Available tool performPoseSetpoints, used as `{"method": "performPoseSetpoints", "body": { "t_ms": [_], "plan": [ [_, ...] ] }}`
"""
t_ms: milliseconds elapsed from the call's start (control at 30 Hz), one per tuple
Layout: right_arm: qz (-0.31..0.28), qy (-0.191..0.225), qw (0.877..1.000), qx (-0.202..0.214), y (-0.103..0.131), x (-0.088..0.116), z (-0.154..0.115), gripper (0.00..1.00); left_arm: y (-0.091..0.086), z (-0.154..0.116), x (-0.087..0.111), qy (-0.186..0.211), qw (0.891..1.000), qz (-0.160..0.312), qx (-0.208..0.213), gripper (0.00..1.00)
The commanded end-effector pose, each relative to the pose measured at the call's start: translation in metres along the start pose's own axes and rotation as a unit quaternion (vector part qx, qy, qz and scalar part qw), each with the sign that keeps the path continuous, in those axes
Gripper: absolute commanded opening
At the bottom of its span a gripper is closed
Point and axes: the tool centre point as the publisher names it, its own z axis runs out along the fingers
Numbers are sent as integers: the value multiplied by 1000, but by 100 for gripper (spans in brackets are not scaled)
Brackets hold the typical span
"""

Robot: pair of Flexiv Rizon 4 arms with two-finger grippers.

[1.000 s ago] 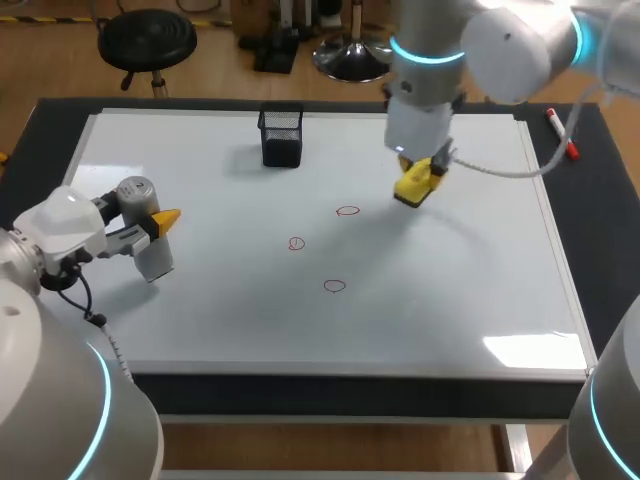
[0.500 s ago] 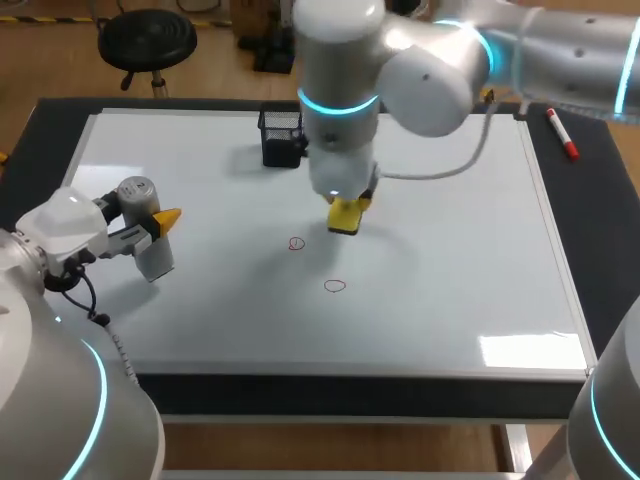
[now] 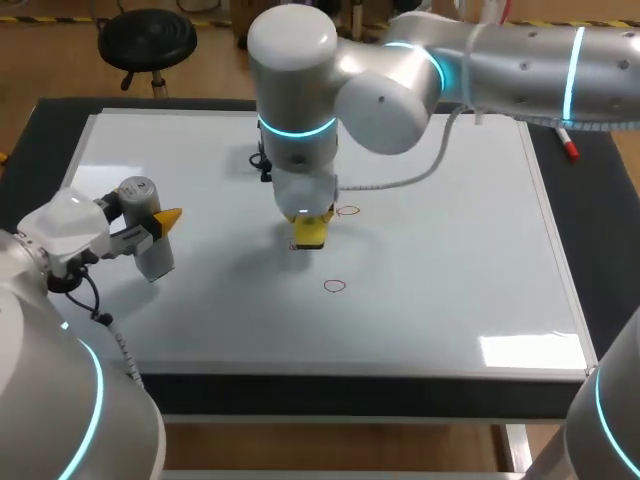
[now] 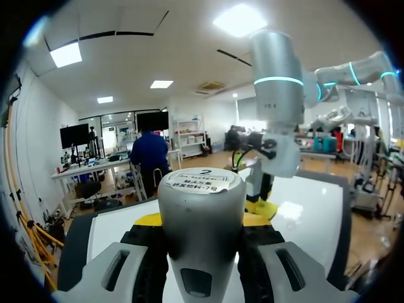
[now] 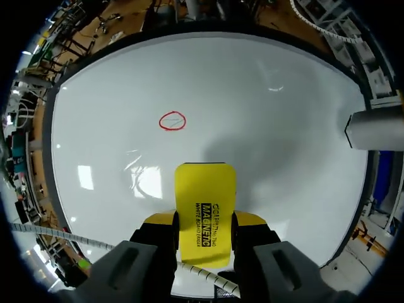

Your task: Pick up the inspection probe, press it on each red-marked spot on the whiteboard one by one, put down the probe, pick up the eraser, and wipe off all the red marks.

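Note:
My right arm reaches in over the whiteboard (image 3: 450,300), its gripper (image 3: 308,228) shut on the yellow eraser (image 3: 310,234). The eraser is low over the spot where the left red mark was, so that mark is hidden. Two red marks show: one (image 3: 347,211) just right of the eraser, one (image 3: 334,285) nearer the front. In the right wrist view the eraser (image 5: 203,211) sits between the fingers with a red circle (image 5: 172,121) ahead of it. At the board's left my left gripper (image 3: 148,222) is shut on the grey probe (image 3: 137,192), which fills the left wrist view (image 4: 201,218).
A black mesh pen holder (image 3: 262,163) stands at the board's back, mostly hidden behind my right arm. A red marker (image 3: 566,142) lies on the dark table edge at the far right. The probe's end (image 5: 375,129) shows beside the eraser in the right wrist view.
My right arm has swept left across the board with the eraser, passing over the back mark, which still shows, and now covers the left mark's place. The left arm has not moved.

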Motion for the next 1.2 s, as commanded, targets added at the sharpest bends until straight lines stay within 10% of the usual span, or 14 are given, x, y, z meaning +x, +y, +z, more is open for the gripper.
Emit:
{"method": "performPoseSetpoints", "body": {
  "t_ms": [33,600,1200],
  "plan": [
    [-19,2,1000,-2,-2,-18,9,0,-1,1,2,-12,1000,0,2,0],
    [-59,-16,998,-7,4,-44,24,0,-1,1,2,-12,1000,0,2,0],
    [-33,4,999,-26,3,-26,47,0,-1,1,2,-12,1000,0,2,0]
  ]
}}
